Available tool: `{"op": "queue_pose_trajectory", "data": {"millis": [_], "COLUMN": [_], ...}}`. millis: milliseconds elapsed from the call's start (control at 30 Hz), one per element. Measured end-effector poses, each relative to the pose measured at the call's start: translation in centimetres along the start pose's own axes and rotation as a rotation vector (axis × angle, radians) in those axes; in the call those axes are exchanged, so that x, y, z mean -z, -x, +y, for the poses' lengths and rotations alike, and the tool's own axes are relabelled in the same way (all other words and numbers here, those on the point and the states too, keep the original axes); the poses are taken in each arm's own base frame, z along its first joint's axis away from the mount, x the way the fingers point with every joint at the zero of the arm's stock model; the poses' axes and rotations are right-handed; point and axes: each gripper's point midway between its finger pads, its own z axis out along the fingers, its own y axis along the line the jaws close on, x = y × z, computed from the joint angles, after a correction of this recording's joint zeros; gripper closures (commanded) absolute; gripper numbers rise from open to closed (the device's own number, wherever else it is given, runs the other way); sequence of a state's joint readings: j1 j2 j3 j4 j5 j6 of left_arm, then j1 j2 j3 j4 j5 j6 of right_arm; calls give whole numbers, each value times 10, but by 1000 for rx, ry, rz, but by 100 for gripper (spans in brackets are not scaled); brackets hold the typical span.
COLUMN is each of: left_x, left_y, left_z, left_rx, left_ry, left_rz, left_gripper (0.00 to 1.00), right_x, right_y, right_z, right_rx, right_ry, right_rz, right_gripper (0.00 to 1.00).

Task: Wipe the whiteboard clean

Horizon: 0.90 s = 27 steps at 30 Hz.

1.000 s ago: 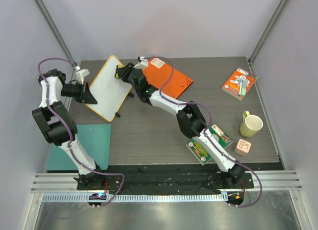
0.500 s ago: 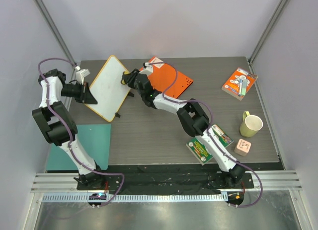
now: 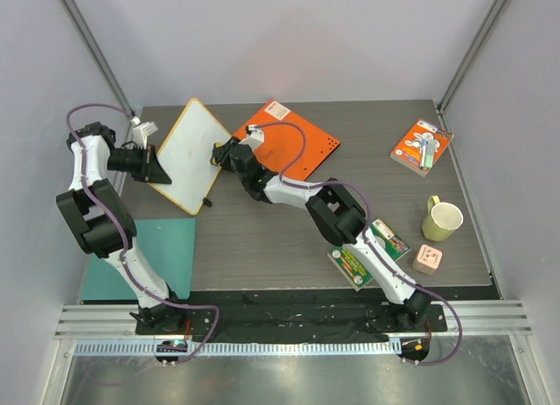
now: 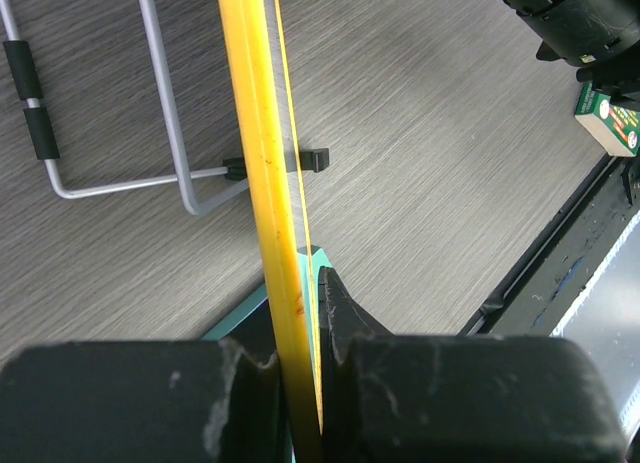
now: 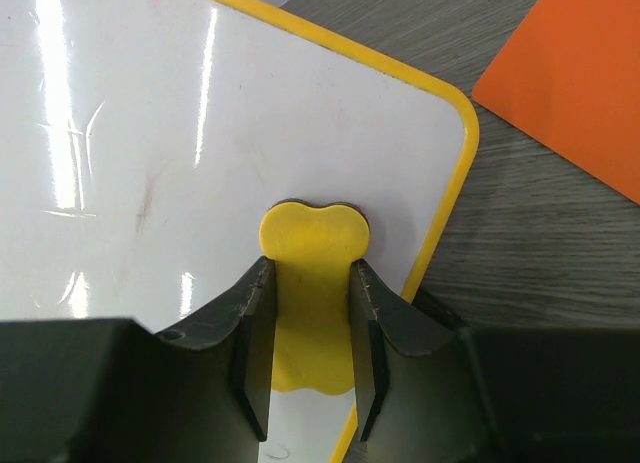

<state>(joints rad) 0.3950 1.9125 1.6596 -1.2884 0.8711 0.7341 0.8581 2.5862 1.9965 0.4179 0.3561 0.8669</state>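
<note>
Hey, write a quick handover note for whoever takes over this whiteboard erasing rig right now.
Left tool: shut on the whiteboard's yellow rim, holding it tilted.
Right tool: shut on a yellow eraser, pressed to the board's face near a corner.
Done: the face in view looks nearly white, with only faint smudges.
Left: wipe those off, check the part the wrist view misses, then put the eraser and board down.

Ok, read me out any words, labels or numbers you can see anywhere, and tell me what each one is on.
No text is clear enough to quote.
On the green box: printed label, too small to read.
On the orange packet: print too small to read.
On the pink block: dark marks, blurred.
On the whiteboard: no legible writing, only faint smudges.
</note>
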Motion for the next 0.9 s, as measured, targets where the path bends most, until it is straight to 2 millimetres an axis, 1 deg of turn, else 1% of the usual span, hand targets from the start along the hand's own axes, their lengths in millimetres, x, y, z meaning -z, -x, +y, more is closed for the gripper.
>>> {"op": "queue_pose_trajectory", "data": {"millis": [100,233,400,500,633,733,800,900], "left_x": [1,1,1,1,1,1,1,1], "left_y": [-1,-2,-2,-2,-2,-2,-2,-3], "left_z": [0,0,0,0,0,0,0,-1], "left_rx": [3,-4,-7,-23,-55,-78,-80,-71], "left_ry": [6,6,6,5,2,-4,-5,-6], "left_rz": [1,2,2,2,2,2,2,4], "left_gripper": [100,100,100,100,100,100,100,100], "right_x": [-1,-3,-3,-6,-11,-8,-7,-6], "right_y": [1,7,12,23,49,57,54,45], "right_z": [3,13,19,36,78,99,102,100], "right_rx": [9,9,0,-7,-43,-65,-78,-110], "right_ry": [-12,-3,-2,17,105,156,168,184], "right_rz": [6,3,3,-7,-49,-60,-60,-60], "right_gripper": [99,99,99,99,99,99,99,99]}}
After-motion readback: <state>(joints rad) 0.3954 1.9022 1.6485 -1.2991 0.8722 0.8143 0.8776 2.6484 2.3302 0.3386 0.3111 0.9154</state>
